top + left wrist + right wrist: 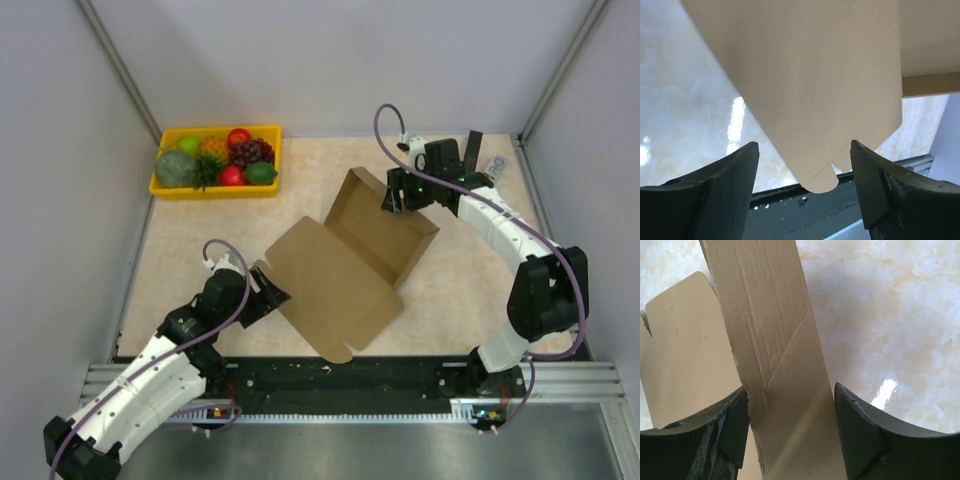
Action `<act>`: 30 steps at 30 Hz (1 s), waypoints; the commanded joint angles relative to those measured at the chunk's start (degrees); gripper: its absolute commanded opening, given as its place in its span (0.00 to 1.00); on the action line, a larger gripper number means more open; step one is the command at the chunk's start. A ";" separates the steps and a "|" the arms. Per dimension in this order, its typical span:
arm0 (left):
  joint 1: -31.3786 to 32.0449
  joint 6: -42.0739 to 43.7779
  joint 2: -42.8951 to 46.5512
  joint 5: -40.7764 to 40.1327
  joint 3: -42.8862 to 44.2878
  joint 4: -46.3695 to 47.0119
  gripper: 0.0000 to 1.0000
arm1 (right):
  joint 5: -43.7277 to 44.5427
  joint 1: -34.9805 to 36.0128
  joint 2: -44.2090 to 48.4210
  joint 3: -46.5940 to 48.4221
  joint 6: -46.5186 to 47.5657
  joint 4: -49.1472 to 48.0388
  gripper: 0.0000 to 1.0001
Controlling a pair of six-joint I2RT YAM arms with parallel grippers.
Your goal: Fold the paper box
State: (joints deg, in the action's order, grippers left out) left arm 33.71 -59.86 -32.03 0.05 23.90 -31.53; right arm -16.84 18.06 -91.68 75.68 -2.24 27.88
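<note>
Cardboard, the paper box (345, 262) lies half open on the bench (470, 285), its length running from near left to far right; the left jaws gape around its near corner tab (820, 177) without touching, while the right jaws straddle a strip (785, 365) of the far wall, clamped or not I cannot tell.

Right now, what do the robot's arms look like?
The left arm and the right arm both have smooth white shells with chunky black joints. A purple cable loops along each one. The right arm shows a tiny green light. Each arm ends in two thick, dark, wedge-shaped fingers.
</note>
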 commanded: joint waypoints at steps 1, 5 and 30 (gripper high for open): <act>-0.23 -7.28 -1.28 -1.21 2.12 -5.66 0.79 | -1.26 -1.10 -1.66 -1.41 -0.57 0.25 0.52; -0.23 -9.66 -1.89 3.90 -2.27 -0.31 0.80 | -1.09 -1.98 -2.36 -1.67 -0.57 -0.02 0.52; 0.21 -4.67 -1.55 5.40 -3.96 6.15 0.80 | 1.98 -6.29 -6.76 -6.60 -3.65 -3.62 0.71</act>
State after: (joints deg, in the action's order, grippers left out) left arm 33.74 -68.42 -35.29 6.59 16.82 -23.75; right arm -17.45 12.08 -96.99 70.76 -6.07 23.20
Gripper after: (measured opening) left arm 0.802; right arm 0.678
